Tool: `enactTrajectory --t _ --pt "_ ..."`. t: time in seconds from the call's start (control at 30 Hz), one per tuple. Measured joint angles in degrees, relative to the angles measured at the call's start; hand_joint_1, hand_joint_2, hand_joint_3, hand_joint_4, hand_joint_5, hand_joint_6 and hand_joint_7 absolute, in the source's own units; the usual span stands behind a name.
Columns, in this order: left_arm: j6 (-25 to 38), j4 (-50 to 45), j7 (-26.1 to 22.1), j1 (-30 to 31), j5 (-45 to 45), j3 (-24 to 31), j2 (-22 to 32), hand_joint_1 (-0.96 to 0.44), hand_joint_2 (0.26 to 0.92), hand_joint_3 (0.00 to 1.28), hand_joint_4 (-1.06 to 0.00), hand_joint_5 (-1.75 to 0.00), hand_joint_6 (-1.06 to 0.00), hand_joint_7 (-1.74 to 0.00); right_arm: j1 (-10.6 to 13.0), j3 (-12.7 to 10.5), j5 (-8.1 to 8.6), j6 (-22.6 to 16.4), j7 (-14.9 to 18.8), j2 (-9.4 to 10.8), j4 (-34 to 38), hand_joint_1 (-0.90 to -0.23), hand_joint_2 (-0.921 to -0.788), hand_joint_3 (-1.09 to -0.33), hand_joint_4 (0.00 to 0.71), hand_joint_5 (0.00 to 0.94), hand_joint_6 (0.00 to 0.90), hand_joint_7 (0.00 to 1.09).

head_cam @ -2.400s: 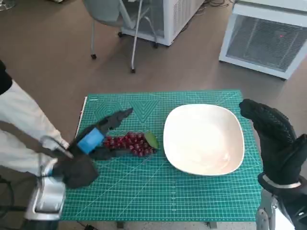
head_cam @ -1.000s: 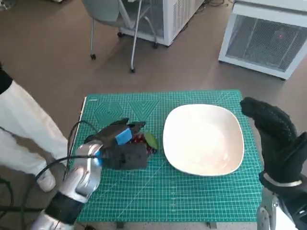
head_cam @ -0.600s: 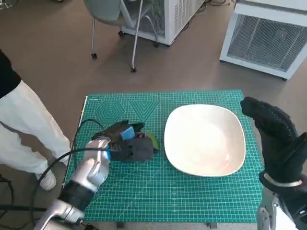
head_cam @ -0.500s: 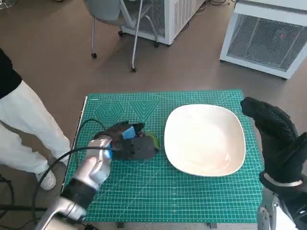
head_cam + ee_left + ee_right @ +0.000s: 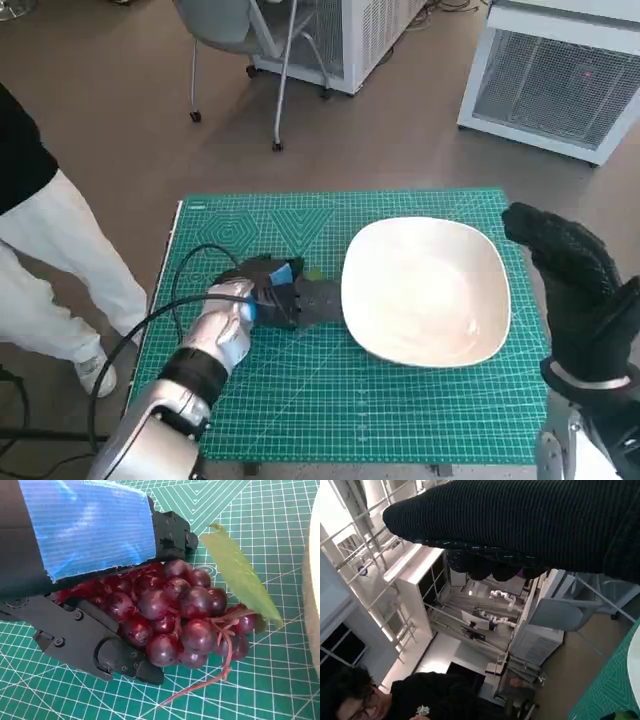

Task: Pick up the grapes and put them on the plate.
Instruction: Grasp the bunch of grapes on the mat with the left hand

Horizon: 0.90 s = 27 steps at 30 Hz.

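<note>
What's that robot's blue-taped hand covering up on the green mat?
Under the left hand lies a bunch of dark red grapes with a green leaf, on the green mat. The wrist view shows the fingers around the bunch. From overhead the hand hides nearly all of it.

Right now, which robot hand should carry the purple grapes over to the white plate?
The left hand. Its black fingers are already open around the bunch of dark red grapes, beside the white square plate. The gloved right hand is raised past the plate's right side, holding nothing.
</note>
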Motion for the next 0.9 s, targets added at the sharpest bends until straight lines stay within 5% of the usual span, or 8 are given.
enactTrajectory --t 0.5,0.67,0.77,0.9 --pt "-1.46 4.01 2.52 -1.41 -0.4 -0.17 -0.9 -0.25 0.737 0.0 -0.09 -0.02 -0.21 -0.01 0.08 -0.05 0.07 0.31 0.0 -0.14 -0.09 -0.511 -0.921 -0.669 0.355 0.0 -0.001 0.65" --pt "-1.76 4.44 3.25 -1.58 -0.33 -0.45 -0.92 -0.16 0.753 0.01 -0.26 -0.07 -0.27 -0.02 0.08 -0.05 0.03 0.32 0.0 -0.14 -0.1 -0.509 -0.921 -0.67 0.352 0.0 -0.001 0.65" --pt "-2.24 4.67 4.51 -1.61 -0.15 -0.75 -0.9 0.08 0.775 0.09 -0.52 -0.52 -0.34 -0.04 0.08 -0.05 -0.01 0.31 -0.01 -0.14 -0.09 -0.509 -0.921 -0.67 0.352 0.0 -0.001 0.65" --pt "-3.16 4.94 7.33 -1.61 0.45 -1.58 -0.79 0.34 0.584 0.68 -0.61 -1.28 -0.51 -0.05 0.08 -0.05 -0.06 0.27 -0.01 -0.14 -0.08 -0.508 -0.921 -0.67 0.352 0.0 -0.001 0.65"
